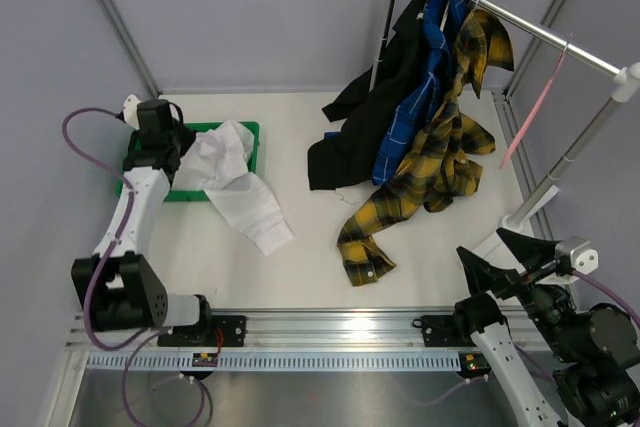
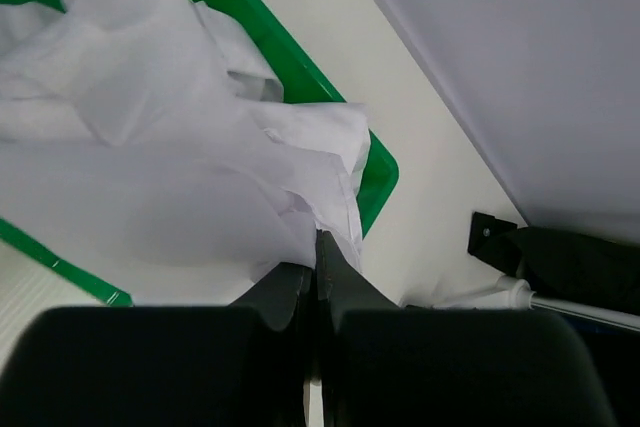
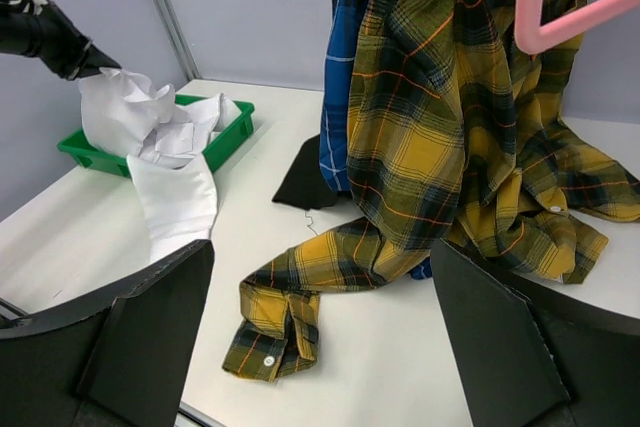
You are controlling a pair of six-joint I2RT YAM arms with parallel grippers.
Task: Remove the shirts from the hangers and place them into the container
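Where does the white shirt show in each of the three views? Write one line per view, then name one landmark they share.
Top external: white shirt left of centre, spilling from the green tray onto the table.
Left wrist: fills the left and middle, pinched at bottom centre by the left pincer.
Right wrist: upper left, bunched over the tray, one part hanging onto the table.
Shared landmark: the green tray.

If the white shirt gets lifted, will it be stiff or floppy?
Likely floppy: the white shirt is crumpled, and a sleeve drapes over the green tray rim onto the table. Probably light, since a small pinch by the left gripper seems to tent it up. The trailing sleeve may drag.
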